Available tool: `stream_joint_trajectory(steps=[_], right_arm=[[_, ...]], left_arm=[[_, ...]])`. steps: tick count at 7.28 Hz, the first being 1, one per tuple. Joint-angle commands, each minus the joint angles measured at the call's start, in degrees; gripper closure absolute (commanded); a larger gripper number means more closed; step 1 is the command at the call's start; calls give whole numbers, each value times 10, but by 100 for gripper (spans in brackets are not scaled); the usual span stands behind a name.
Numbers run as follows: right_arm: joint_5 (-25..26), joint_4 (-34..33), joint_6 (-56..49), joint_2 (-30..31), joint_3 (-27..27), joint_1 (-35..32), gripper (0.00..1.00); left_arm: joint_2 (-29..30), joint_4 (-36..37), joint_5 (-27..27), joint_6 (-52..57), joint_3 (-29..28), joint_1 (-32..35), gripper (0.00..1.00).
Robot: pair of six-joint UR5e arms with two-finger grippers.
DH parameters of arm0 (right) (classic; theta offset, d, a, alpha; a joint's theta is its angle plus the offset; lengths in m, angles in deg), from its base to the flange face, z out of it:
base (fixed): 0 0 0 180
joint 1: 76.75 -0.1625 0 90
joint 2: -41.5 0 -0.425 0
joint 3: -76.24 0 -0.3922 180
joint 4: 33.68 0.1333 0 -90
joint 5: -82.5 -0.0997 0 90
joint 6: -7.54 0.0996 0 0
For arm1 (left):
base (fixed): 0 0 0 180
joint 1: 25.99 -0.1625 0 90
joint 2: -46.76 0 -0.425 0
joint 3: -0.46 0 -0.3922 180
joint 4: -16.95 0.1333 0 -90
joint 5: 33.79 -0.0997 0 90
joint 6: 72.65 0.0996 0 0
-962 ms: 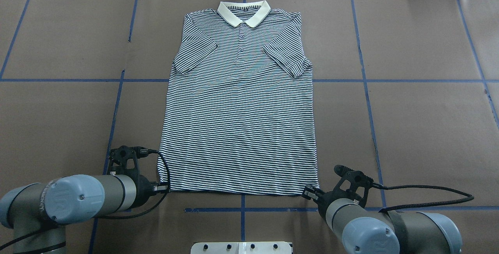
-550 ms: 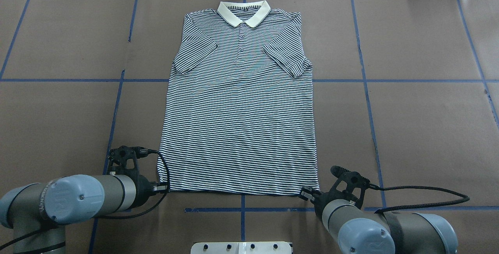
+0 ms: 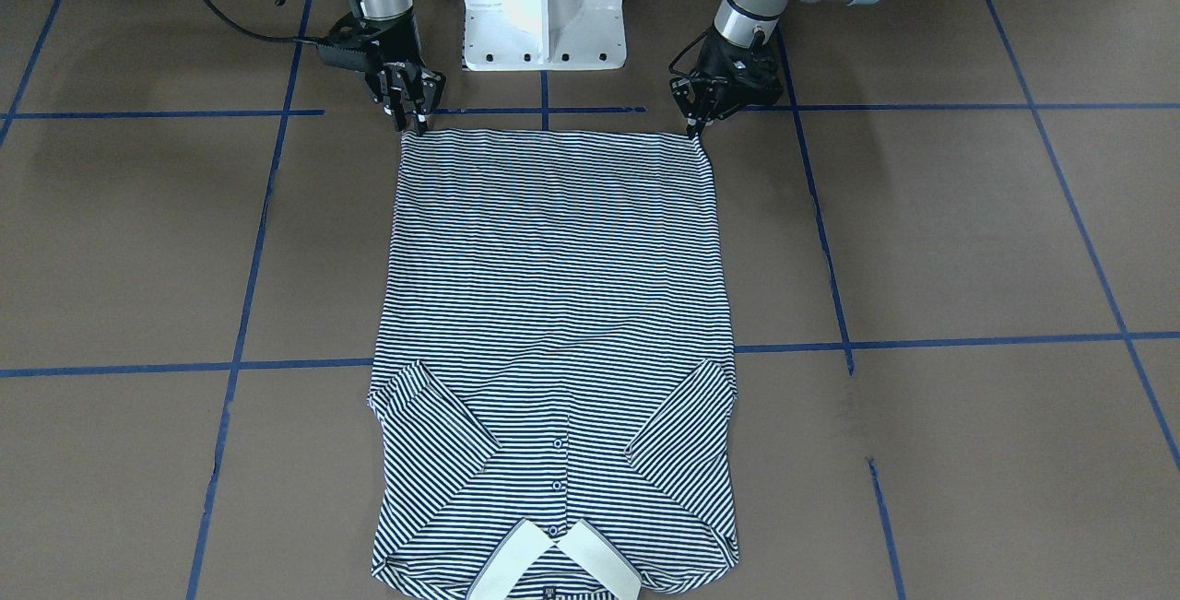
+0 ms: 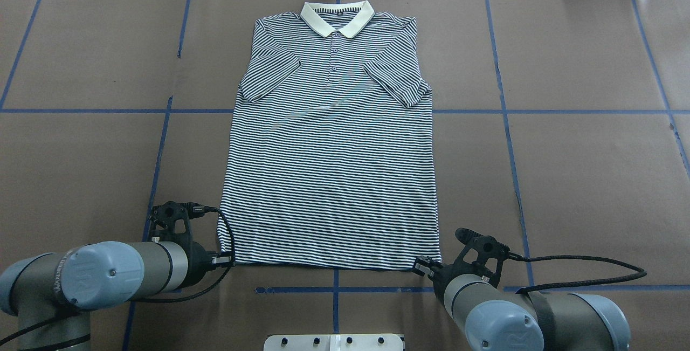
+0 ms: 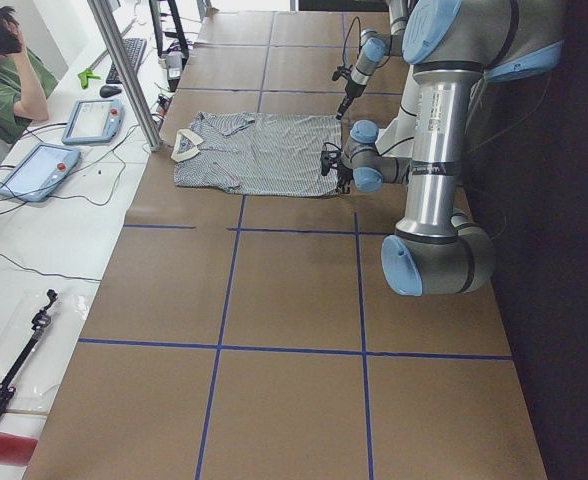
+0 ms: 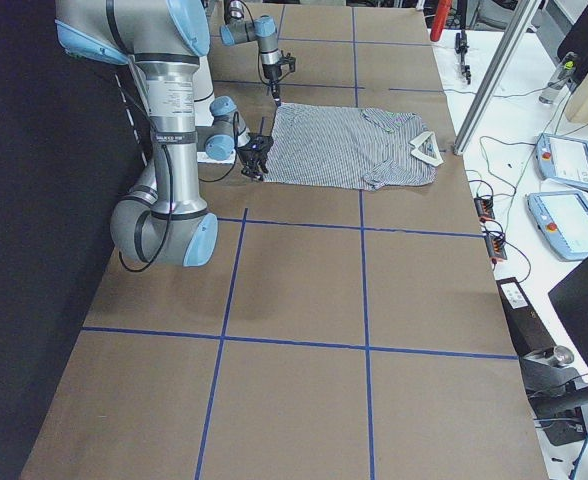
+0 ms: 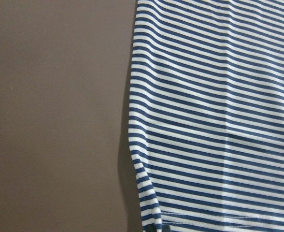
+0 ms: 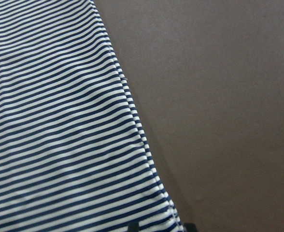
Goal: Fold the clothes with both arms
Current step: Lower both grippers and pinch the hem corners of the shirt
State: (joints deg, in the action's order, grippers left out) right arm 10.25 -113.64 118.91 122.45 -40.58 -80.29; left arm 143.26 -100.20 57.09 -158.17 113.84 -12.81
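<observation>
Front camera first: the striped shirt point(image 3: 553, 259) lies flat and face up on the brown table point(image 3: 922, 241). Its collar point(image 3: 553, 568) is at the end away from the robot, and both sleeves point(image 3: 442, 434) are folded in over the chest. The hem is on the side of the white pedestal point(image 3: 544, 1).

The right gripper point(image 3: 411, 121) is down at the hem corner on this view's left, fingers a little apart. The left gripper point(image 3: 693, 125) is at the other corner with its tips drawn close together, but honestly I can't tell if it has any cloth pinched.

Overhead: same layout. The shirt sits mid-table among the blue tape lines point(image 4: 506, 124). Each arm comes in low from its own side and reaches its hem corner, and the wrists hide most of the tips.

Left side cam: the shirt is small and far up the table, with the near arm bent down to its near corner. A person point(image 5: 9, 75) in a green top sits at the white bench.

Right side cam: mirror of that, nothing sharper.

Left wrist cam: stripes on the right, bare table on the left, and one dark fingertip point(image 7: 156, 229) at the hem corner.

Right wrist cam: two dark fingertips point(image 8: 134, 227) sit spread at the bottom edge, with the hem corner between them.
</observation>
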Motion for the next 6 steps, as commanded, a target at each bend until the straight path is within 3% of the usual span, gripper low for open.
stream_joint_trajectory(steps=[1, 6], right_arm=[[0, 0, -3, 1, 3, -7, 58], [0, 1, -4, -1, 13, -8, 58]], left_arm=[[1, 0, 1, 0, 0, 0, 100], [1, -1, 0, 0, 0, 0, 100]])
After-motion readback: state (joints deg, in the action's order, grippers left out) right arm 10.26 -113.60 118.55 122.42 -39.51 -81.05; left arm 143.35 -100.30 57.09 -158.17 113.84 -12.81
